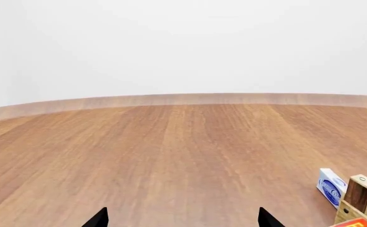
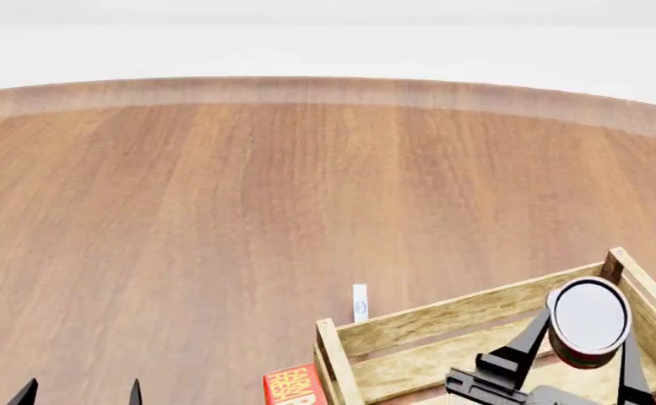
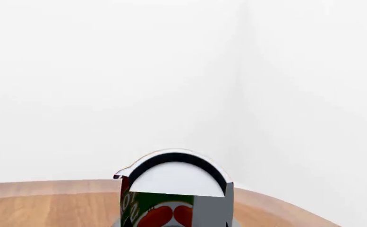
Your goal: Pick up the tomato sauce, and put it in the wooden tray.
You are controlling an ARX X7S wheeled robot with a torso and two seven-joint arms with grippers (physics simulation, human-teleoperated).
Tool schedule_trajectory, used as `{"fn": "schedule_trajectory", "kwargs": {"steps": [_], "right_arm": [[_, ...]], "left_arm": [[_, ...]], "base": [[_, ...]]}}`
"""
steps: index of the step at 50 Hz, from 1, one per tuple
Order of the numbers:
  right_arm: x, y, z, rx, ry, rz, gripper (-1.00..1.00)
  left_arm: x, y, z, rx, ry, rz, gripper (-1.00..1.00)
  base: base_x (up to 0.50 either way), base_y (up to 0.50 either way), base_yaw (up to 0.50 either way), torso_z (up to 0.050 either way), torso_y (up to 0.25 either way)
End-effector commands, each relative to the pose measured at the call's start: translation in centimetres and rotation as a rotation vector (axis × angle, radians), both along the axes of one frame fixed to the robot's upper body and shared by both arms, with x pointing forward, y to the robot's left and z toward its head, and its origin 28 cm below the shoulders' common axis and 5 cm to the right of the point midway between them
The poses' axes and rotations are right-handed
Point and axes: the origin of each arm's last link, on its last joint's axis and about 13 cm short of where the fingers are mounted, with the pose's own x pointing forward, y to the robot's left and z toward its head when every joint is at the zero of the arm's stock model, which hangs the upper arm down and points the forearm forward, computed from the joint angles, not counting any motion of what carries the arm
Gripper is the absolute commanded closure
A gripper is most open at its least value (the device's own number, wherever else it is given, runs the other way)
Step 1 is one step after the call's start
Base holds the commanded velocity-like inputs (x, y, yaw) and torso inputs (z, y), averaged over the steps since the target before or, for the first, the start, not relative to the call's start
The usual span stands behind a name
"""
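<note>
- My left gripper (image 2: 80,393) sits at about seven o'clock in the head view, fingers spread apart over bare table (image 2: 192,211), holding nothing.
- A red box (image 2: 294,385) and a small white-and-blue box (image 2: 360,302) lie just outside the tray's far-left corner.
- The wooden tray (image 2: 452,316) fills the five o'clock area.
- My right gripper (image 2: 576,354) is clamped on the tomato sauce (image 2: 588,319), which is above the tray's interior.
- I judge pickup and carry done; lowering and release are left.
</note>
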Motion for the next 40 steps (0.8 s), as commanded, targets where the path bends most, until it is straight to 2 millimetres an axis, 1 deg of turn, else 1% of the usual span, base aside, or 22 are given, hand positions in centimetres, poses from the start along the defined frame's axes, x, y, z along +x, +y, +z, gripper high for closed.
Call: {"fn": "schedule_trajectory", "kwargs": {"steps": [1,4,16,19,24,30,40], "right_arm": [[2.0,-0.3,0.2,-0.042,0.037,-0.018,1.0],[2.7,-0.8,-0.1,0.014,0.073,-0.013,1.0],[3.2,-1.2,-0.5,0.018,0.087,-0.005,1.0],[3.8,-1.3,-0.3,0.023,0.099,-0.012,1.0],[5.3,-1.6,-0.1,0.037,0.124,-0.036,1.0],[6.2,-1.2,0.0,0.036,0.14,-0.028,1.0],[7.3,-1.6,-0.3,0.05,0.189,-0.013,1.0]], "left_arm": [[0.0,0.0,0.1,0.0,0.0,-0.001,-1.0],[0.0,0.0,0.0,0.001,-0.001,-0.002,-1.0],[-0.1,0.0,0.1,0.003,-0.001,-0.001,-1.0],[-0.1,0.0,0.1,0.003,-0.001,-0.001,-1.0],[-0.1,0.0,0.1,0.003,-0.001,-0.001,-1.0],[0.0,0.0,0.1,0.002,-0.001,0.0,-1.0],[-0.1,0.0,0.1,0.001,0.0,-0.001,-1.0]], "base": [[0.0,0.0,0.0,0.0,0.0],[0.0,0.0,0.0,0.0,0.0],[0.0,0.0,0.0,0.0,0.0],[0.0,0.0,0.0,0.0,0.0],[0.0,0.0,0.0,0.0,0.0],[0.0,0.0,0.0,0.0,0.0],[0.0,0.0,0.0,0.0,0.001]]}}
